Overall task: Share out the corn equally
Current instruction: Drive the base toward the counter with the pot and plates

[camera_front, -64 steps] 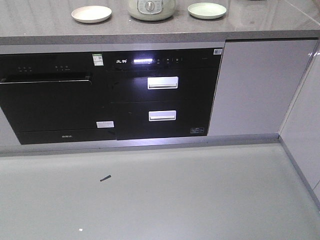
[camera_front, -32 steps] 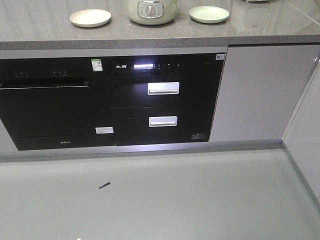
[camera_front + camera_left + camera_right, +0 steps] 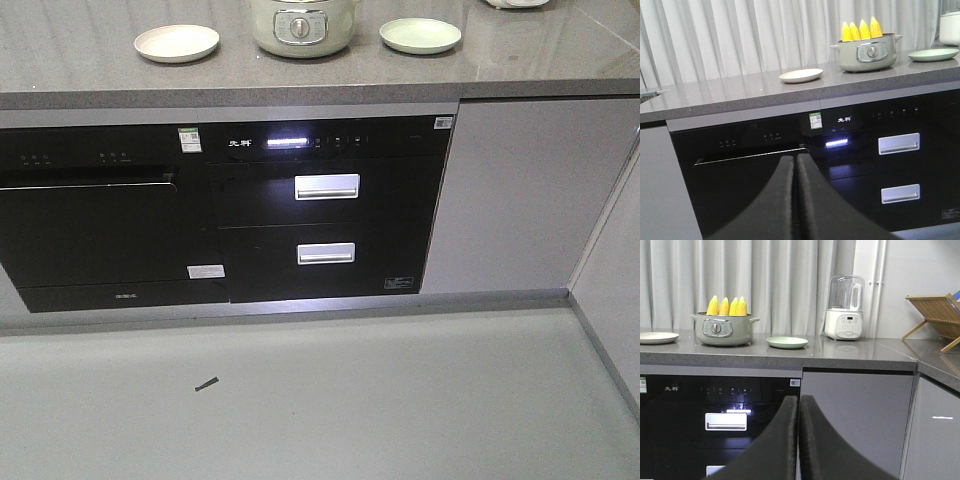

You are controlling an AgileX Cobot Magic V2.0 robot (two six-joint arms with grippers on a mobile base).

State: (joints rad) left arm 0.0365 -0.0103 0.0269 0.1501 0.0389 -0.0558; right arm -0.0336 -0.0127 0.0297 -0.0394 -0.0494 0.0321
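**Exterior front-facing view.** A grey speckled stone surface [image 3: 100, 75] runs across the top of the frame. On it stand a round cream plate [image 3: 176, 42] at the left, a pale green cooking pot with a front dial [image 3: 300, 28] in the middle, and a round pale green plate [image 3: 420, 35] at the right. The three stand apart from one another. The top of the pot is cut off by the frame edge, so its contents cannot be seen here. Below the surface are a black glass appliance front [image 3: 100, 230] and, just beside it, a black drawer unit with two silver handles [image 3: 327, 186]. A small dark scrap [image 3: 207, 384] lies on the grey floor [image 3: 400, 400]. No gripper is in this view.

**Left wrist view.** The left gripper [image 3: 795, 158] has its two dark fingers pressed together, holding nothing. Four bright yellow corn cobs [image 3: 860, 30] stand upright in the pot, tips up, side by side. Both plates are bare.

**Right wrist view.** The right gripper [image 3: 799, 398] likewise has its fingers together and holds nothing. The corn stands in the pot, between the two plates. A white blender with a clear jug [image 3: 844, 307] stands beyond the green plate, and a slatted wooden rack [image 3: 935, 315] sits at the far right.
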